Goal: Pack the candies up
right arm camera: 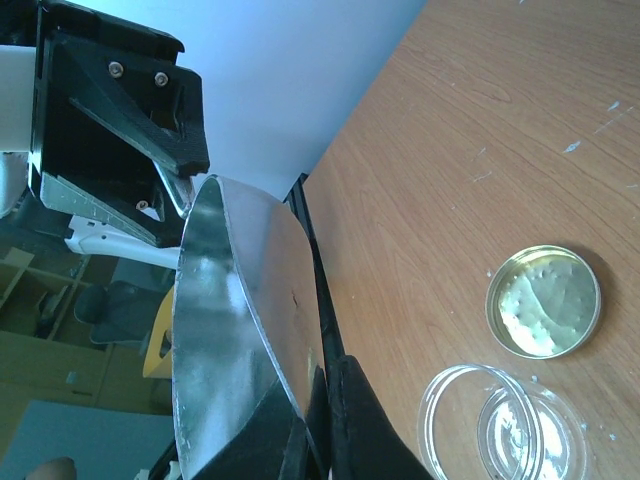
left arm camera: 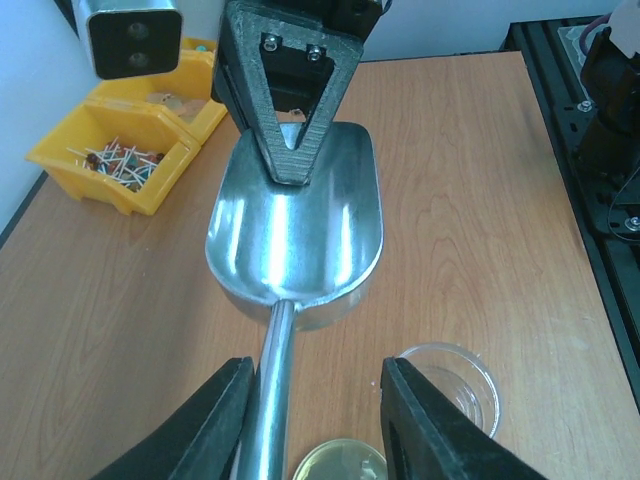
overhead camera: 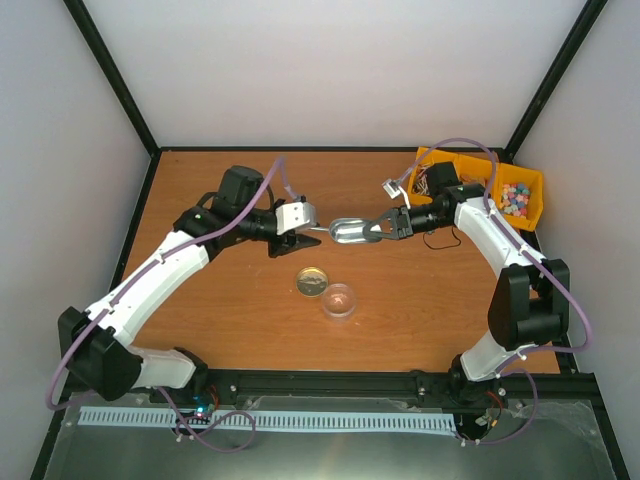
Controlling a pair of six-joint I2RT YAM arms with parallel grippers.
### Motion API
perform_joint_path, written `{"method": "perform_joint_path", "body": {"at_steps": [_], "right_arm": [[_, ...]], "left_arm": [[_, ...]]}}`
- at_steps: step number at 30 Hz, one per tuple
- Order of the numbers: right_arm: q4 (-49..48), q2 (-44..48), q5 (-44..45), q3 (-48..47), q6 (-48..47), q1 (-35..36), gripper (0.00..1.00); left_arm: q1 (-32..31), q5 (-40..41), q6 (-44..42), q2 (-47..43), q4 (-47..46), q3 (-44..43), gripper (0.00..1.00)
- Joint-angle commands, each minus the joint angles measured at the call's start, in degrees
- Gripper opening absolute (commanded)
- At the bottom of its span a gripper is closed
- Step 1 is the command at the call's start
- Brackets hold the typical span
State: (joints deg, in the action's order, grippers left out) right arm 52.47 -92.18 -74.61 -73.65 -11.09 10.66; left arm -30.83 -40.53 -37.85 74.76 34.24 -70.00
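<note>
**Kid:** Silver scoop point(overhead camera: 348, 232)! Who has it?

**Friend:** The right end effector point(overhead camera: 376, 229) does. Its fingers are squeezed tight on the front rim of the scoop's bowl. You can see it in the middle of the top view.

**Kid:** And the left end effector point(left arm camera: 318, 380)?

**Friend:** It is partly open and not gripping. The scoop's handle point(left arm camera: 275, 390) sits between its two fingers. The handle is close against one finger point(left arm camera: 215, 425), with a gap to the other.

**Kid:** Where are the candies point(left arm camera: 105, 158)?

**Friend:** They are little pink, white and blue bits in a yellow bin point(left arm camera: 150, 190). That is at the upper left of the left wrist view, well apart from the scoop.

**Kid:** What else is on the desk point(overhead camera: 420, 290)?

**Friend:** A gold lid point(overhead camera: 312, 282) and a clear cup point(overhead camera: 340, 300). They sit just beside each other, a bit lower in the top view than the scoop.
</note>
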Motion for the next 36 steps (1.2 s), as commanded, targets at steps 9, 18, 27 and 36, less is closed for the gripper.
{"method": "perform_joint_path", "body": {"at_steps": [9, 18, 27, 36], "right_arm": [[0.8, -0.3, -2.8, 0.0, -0.3, 0.2, 0.03], [1.1, -0.4, -3.6, 0.0, -0.7, 0.2, 0.03], [1.4, -0.4, -3.7, -0.1, -1.1, 0.2, 0.03], [10.5, -3.0, 4.2, -8.8, -10.6, -3.1, 0.67]], "left_arm": [[-3.1, -0.4, -1.1, 2.5, -1.6, -3.9, 0.27], [-3.0, -0.1, 0.2, 2.0, -2.8, -2.8, 0.23], [-3.1, -0.4, 1.3, 2.1, -3.6, -2.5, 0.1], [-2.9, 3.4, 5.4, 1.1, -2.6, -2.1, 0.01]]}}
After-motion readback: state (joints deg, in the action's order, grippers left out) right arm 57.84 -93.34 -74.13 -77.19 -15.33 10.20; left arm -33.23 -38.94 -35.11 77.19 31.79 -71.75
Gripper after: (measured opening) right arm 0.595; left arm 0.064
